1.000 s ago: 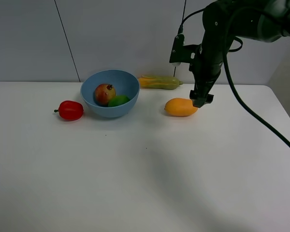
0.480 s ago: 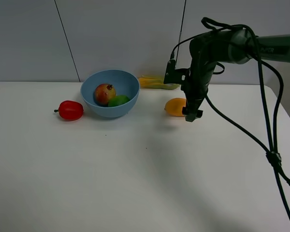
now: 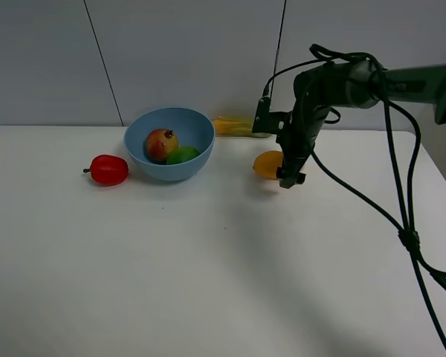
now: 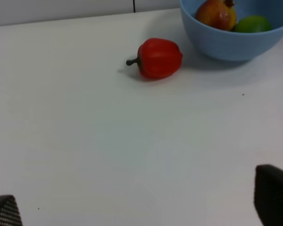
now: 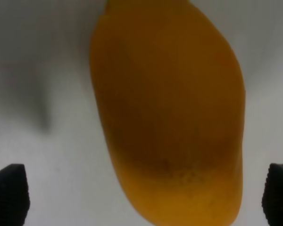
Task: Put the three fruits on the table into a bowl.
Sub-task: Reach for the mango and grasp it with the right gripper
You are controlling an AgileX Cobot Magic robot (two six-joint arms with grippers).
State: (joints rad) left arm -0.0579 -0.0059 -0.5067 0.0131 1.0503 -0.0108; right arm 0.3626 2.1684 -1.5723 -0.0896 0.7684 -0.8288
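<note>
Bright, even light leaves faint soft shadows on the table (image 3: 208, 282); the close-up mango (image 5: 165, 108) is blurred.

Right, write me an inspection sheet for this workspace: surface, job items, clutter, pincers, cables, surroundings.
Surface: plain white tabletop, a few tiny dark specks.
Job's things: round light-blue glossy bowl holds the dark-red pomegranate and the green lime; oval orange-yellow mango lies on the table, outside the bowl.
Clutter: small red pepper left of the bowl; yellow-green corn cob behind, by the wall.
Grippers: right pincer open, straddling the mango; left pincer open over bare table.
Cables: black cables loop from the right arm down the right side.
Surroundings: grey panelled wall.
</note>
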